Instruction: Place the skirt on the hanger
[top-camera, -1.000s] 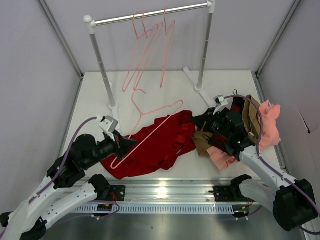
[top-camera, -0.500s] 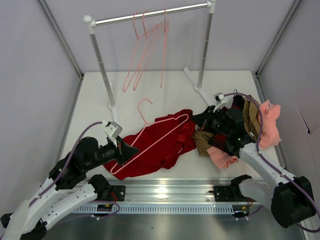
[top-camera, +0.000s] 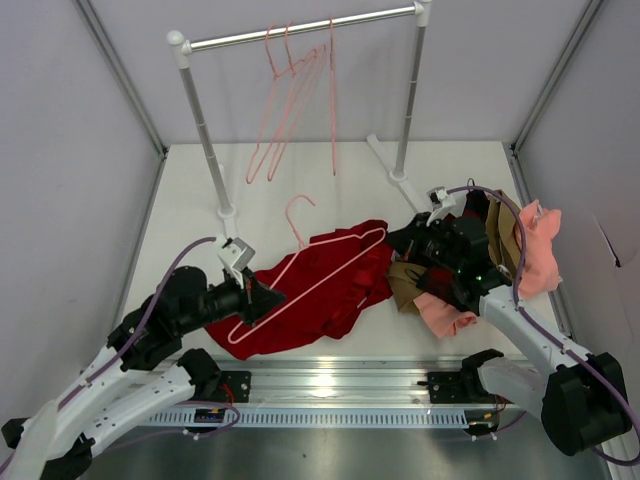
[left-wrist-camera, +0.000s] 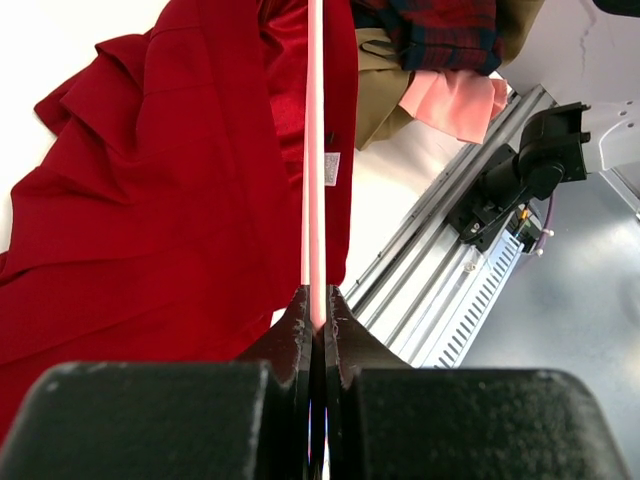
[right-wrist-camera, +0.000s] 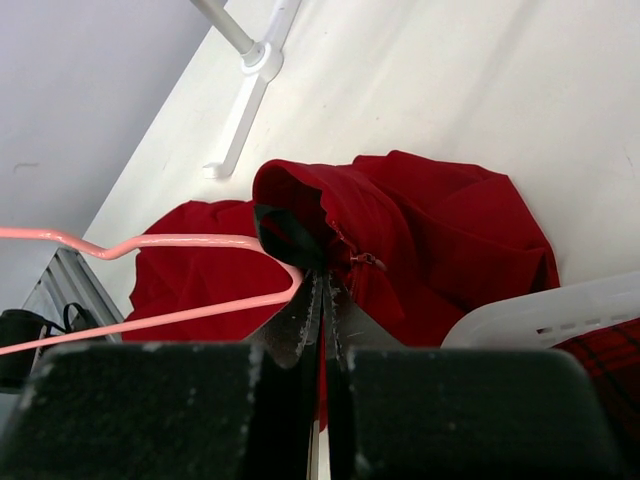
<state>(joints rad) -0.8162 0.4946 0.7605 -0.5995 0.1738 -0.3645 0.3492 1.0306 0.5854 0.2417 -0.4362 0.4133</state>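
Steadily, the left jaws, clenched on the pink hanger (left-wrist-camera: 315, 150), are sliding it across the red skirt (top-camera: 300, 312) by the desk's (top-camera: 190, 190) near edge toward the zippered edge the right jaws are pinching, readying threading.

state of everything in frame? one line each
Deep-red soft cloth skirt: crumpled on the table, one edge pinched up, not on a hanger.
Salmon-pink wire hanger: off the rail, held over the skirt.
Left gripper: shut on the hanger.
Right gripper: shut on the skirt.
Three matching wire hangers: hanging on the rail.
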